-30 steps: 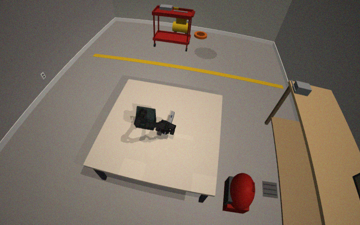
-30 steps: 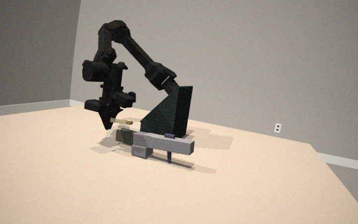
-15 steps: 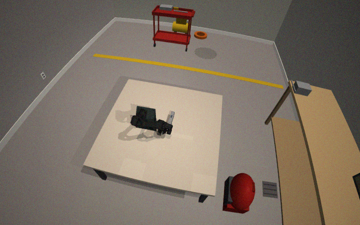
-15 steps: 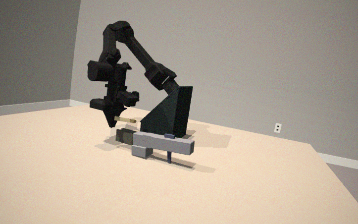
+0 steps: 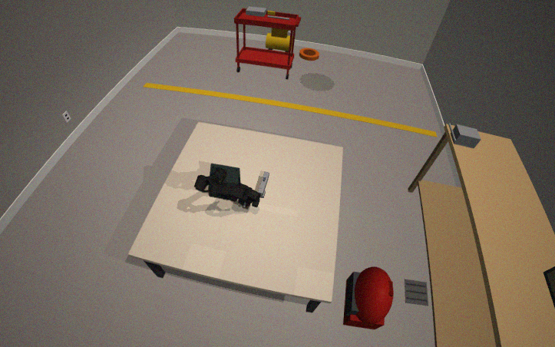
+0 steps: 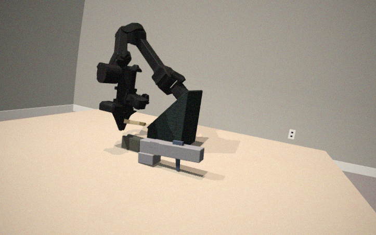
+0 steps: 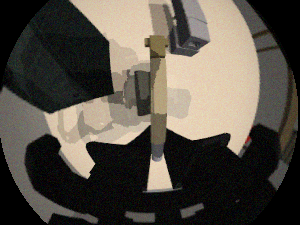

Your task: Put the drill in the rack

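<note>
My gripper (image 6: 121, 127) (image 7: 155, 127) is shut on the brass-coloured drill (image 6: 134, 122) (image 7: 159, 94). The drill is level, above the table and clear of the grey holder (image 5: 262, 183) (image 6: 169, 148) (image 7: 189, 21). Its far end points towards the holder's side in the wrist view. The blue key (image 6: 178, 142) sits on top of the holder, and its stem shows below. A small dark block (image 6: 130, 143) (image 7: 143, 93), perhaps the rack, stands on the table below the drill, a little to its left in the wrist view. Its slot is not clear.
A large dark wedge (image 6: 169, 122) (image 7: 65, 59) (image 5: 229, 171) is the base of the arm, left of the drill in the wrist view and behind the holder in the exterior view. All stand on the pale table (image 5: 271, 246). A red trolley and a workbench stand away from it.
</note>
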Controlling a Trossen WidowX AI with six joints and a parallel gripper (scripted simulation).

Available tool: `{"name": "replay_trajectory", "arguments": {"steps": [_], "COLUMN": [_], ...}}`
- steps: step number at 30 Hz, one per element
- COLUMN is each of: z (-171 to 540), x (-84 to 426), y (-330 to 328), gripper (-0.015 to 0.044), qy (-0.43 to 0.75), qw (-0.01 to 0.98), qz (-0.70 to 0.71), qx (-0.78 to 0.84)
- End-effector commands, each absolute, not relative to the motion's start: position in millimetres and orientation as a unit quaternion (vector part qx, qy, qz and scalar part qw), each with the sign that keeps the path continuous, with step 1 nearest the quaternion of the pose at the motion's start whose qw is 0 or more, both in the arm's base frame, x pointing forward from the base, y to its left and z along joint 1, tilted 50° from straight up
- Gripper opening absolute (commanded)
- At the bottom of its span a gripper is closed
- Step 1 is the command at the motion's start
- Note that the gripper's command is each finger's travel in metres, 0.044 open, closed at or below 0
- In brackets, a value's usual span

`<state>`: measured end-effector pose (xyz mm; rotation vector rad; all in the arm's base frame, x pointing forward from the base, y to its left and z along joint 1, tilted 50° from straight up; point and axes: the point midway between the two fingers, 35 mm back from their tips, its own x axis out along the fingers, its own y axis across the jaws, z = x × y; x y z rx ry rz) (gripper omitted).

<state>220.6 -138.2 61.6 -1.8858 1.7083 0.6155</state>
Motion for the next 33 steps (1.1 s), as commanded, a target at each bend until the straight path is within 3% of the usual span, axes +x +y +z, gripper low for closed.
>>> {"name": "replay_trajectory", "arguments": {"steps": [1, 33], "z": [63, 35], "x": [213, 218], "y": [-137, -172], "gripper": [0.0, 0.0], "qy": [0.628, 0.628], "qw": [0.259, 0.258], "qz": [0.23, 0.23], "qx": [-0.697, -0.697]}}
